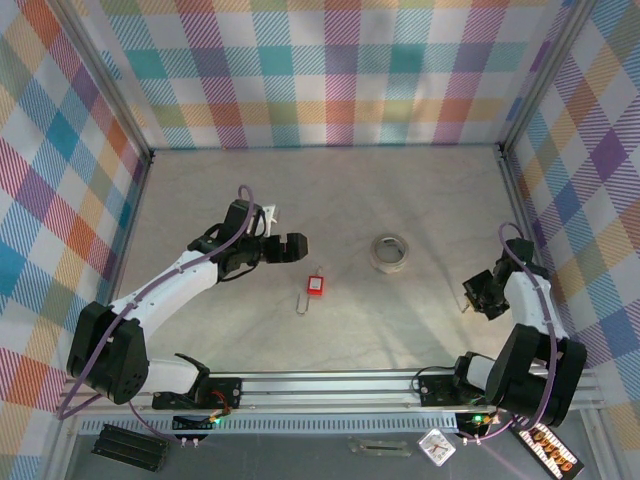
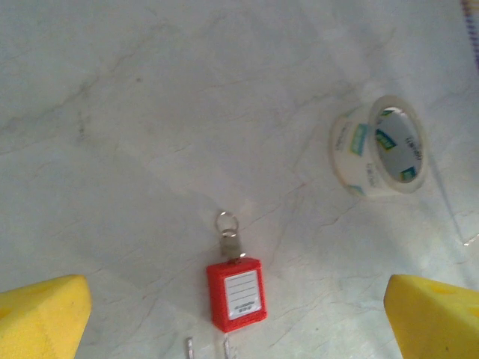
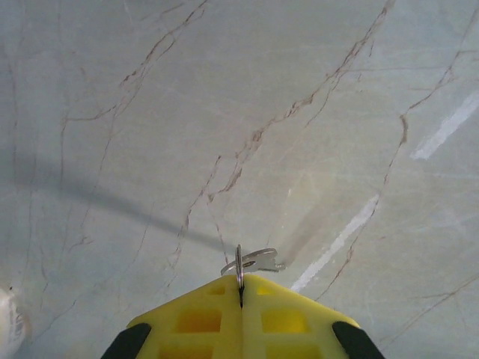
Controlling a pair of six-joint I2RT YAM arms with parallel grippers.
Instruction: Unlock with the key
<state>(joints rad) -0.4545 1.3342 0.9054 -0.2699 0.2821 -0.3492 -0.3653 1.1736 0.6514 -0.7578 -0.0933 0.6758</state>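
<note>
A red padlock (image 1: pixel 317 286) lies flat mid-table, its metal shackle (image 1: pixel 304 304) pointing toward the near edge. In the left wrist view the padlock (image 2: pixel 236 293) shows a white label, and a small metal tab with a ring (image 2: pixel 228 233) sticks out of the end opposite the shackle. My left gripper (image 1: pixel 290 246) hovers over it, open, its yellow fingers (image 2: pixel 41 314) wide on either side and touching nothing. My right gripper (image 1: pixel 470 300) is low at the table's right side, shut on the key (image 3: pixel 258 262). It pinches the key's ring edge-on, and the blade lies flat just past the fingertips.
A roll of clear tape (image 1: pixel 389 251) sits right of the padlock, between the two arms. Checked walls enclose the table on three sides, and the right one stands close to the right arm. A metal rail (image 1: pixel 340 380) runs along the near edge.
</note>
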